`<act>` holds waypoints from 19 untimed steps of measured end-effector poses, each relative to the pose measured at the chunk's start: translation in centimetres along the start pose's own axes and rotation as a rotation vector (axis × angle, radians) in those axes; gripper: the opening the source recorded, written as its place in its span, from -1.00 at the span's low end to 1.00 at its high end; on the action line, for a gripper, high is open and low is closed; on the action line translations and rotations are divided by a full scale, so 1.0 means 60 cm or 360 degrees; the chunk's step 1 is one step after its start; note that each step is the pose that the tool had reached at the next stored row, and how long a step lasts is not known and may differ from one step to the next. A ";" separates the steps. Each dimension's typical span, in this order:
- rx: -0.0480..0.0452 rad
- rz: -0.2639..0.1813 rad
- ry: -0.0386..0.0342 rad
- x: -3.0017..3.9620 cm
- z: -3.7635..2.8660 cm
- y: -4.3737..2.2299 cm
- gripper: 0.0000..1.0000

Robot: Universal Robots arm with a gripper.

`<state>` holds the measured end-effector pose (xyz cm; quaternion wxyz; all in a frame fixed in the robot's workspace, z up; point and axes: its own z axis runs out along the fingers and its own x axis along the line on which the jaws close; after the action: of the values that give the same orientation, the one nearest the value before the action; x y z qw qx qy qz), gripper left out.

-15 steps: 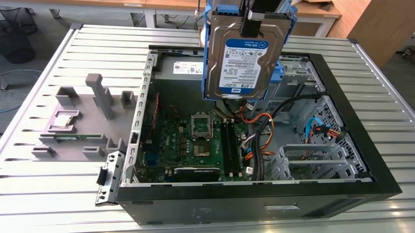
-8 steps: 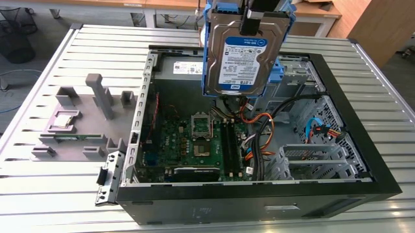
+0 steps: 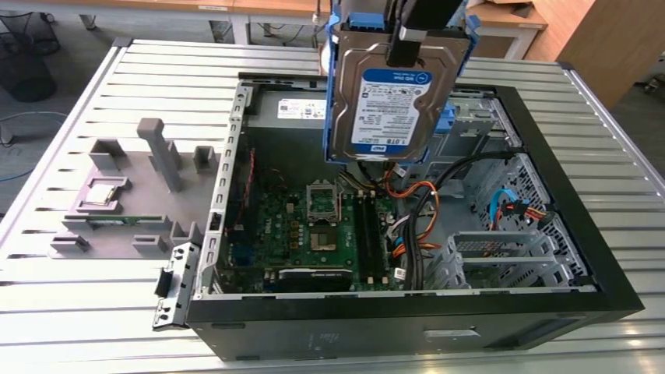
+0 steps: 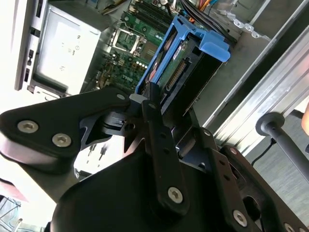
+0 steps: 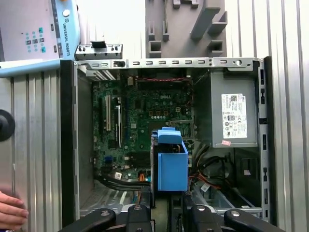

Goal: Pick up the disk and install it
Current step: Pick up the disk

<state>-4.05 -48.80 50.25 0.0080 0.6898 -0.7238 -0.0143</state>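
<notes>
Disk [image 3: 393, 101]: lifted, clamped on edge between closed fingers [image 3: 404, 48], held above the open case [image 3: 416, 315] on the desk [image 3: 93, 304]. Pickup done; not yet installed.

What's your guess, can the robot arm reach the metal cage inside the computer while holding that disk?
Probably yes. The computer lies open on top, and the disk hangs over it, gripped by the jaws. Nothing covers the cage, though cables beside it could crowd the way.
</notes>
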 end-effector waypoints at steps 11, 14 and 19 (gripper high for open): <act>0.0000 0.0000 -0.0001 0.040 0.003 -0.002 -0.31; 0.0000 0.0000 -0.0001 0.051 0.005 -0.003 -0.31; 0.0000 0.0000 -0.0001 0.064 0.007 -0.003 -0.31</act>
<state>-4.05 -52.66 49.80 0.0078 0.6898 -0.7238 -0.0145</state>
